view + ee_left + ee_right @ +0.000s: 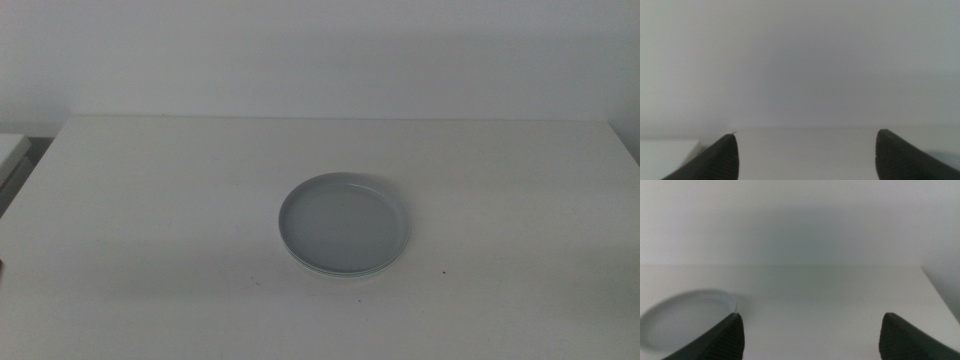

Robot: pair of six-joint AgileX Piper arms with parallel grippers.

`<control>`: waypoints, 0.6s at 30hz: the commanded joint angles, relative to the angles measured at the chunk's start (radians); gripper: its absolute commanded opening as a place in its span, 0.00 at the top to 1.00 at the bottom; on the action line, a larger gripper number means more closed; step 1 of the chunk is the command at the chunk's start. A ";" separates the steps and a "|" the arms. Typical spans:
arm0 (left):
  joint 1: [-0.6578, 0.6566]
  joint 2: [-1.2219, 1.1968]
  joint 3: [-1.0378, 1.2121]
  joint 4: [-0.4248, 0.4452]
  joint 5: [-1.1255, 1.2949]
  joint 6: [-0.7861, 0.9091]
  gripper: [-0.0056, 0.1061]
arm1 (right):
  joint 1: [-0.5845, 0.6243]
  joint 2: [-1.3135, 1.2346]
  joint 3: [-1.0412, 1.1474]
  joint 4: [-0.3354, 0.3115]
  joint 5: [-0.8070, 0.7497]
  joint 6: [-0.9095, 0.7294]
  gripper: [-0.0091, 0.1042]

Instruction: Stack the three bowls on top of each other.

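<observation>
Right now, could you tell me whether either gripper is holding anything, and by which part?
Nothing is held. The left gripper and right gripper are both open and empty, away from the stacked bowls on the table.

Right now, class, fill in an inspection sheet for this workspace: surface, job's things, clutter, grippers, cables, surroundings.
Surface: white table, a few tiny dark specks near the front.
Job's things: bowls sit as one stack at table centre, grey on top, a mint green rim just showing beneath; a third cannot be told apart.
Clutter: nothing seen.
Grippers: left gripper open and holding nothing, out of the middle view; right gripper open and holding nothing, the stack beside one of its jaws in its wrist view.
Cables: nothing seen.
Surroundings: plain white wall behind; a pale object at the left edge.
</observation>
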 commanded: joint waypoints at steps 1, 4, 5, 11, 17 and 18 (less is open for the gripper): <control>0.004 -0.025 0.054 0.000 -0.018 0.002 0.11 | -0.005 -0.086 0.076 -0.019 0.013 -0.004 0.10; 0.004 -0.025 0.127 0.000 -0.096 0.002 0.11 | -0.027 -0.137 0.134 -0.019 0.022 -0.004 0.10; 0.004 -0.025 0.153 0.000 -0.132 0.002 0.11 | -0.035 -0.137 0.135 -0.019 0.011 -0.004 0.10; 0.004 -0.025 0.187 0.000 -0.139 0.002 0.11 | -0.134 -0.137 0.135 -0.022 0.036 -0.004 0.10; 0.004 -0.025 0.187 0.000 -0.137 0.002 0.11 | -0.162 -0.137 0.135 -0.003 0.033 -0.004 0.10; 0.004 -0.025 0.187 0.000 -0.129 0.002 0.11 | -0.162 -0.137 0.135 0.017 0.033 -0.004 0.10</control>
